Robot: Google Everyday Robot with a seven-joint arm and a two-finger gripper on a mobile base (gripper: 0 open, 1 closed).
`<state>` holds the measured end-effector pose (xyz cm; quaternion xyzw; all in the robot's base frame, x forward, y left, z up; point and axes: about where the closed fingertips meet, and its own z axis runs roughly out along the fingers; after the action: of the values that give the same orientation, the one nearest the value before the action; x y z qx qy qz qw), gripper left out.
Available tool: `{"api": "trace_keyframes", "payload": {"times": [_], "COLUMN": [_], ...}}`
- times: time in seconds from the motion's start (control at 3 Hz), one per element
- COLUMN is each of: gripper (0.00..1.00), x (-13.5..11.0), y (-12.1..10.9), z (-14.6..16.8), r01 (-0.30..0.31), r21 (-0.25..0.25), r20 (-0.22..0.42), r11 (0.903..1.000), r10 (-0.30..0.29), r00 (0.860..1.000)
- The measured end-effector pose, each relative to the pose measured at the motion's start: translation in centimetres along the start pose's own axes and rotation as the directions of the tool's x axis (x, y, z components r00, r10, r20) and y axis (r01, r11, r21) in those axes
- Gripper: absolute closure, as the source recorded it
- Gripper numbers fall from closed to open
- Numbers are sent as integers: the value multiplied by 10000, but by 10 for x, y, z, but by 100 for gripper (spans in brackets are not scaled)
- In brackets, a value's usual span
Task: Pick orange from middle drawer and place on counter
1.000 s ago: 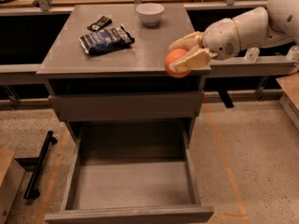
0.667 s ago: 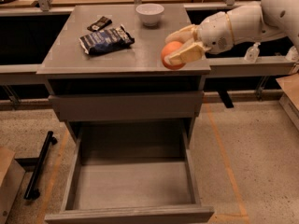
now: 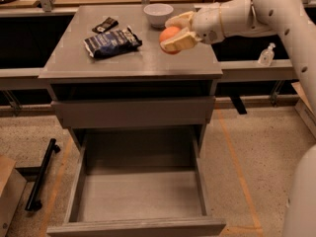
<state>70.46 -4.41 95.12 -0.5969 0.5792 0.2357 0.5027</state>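
**Orange carried in over the counter, clamped in the gripper**

Since the earlier frames, the gripper (image 3: 167,35) has travelled with the orange (image 3: 171,33) from the counter's right front corner further in over the surface, toward 11 o'clock in the picture, and closer to the white bowl (image 3: 158,13). The bowl, the two packets and the open drawer lie where they did.

The pale fingers (image 3: 178,42) are closed partway, as far as the fruit allows, one above it and one below. The orange sits between them with its left side showing. It hangs over the counter (image 3: 148,65) at about 2 o'clock from the surface's centre and at 5 o'clock from the bowl, near it but apart. The fruit does not touch the grey top. The white arm reaches in from 3 o'clock.

On the counter, the bowl stands at 12 o'clock near the back edge. A dark snack bag (image 3: 112,42) lies at 10 o'clock, and a small dark packet (image 3: 104,24) sits just beyond it toward the back.

Below, the middle drawer (image 3: 138,199) is pulled out wide at 6 o'clock of the cabinet, its flat grey bottom bare. A closed drawer front (image 3: 133,112) sits above it. A small clear bottle (image 3: 266,54) stands on the bench at 3 o'clock.
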Motion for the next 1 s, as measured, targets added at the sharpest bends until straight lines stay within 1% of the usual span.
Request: {"api": "trace_keyframes", "payload": {"times": [0.33,0.67,1.0], "gripper": [62,38,16], "x": [14,31,45], "y": [-25,-45,-58], "z": [28,52,66], "r01": [531,1015,1114], "r21": [325,507,644], "r20": [-335,-755,-867], "r11": [9981,9935,9917], "r10": [-520,-975,-1057], "r00": [9981,9924,9906]}}
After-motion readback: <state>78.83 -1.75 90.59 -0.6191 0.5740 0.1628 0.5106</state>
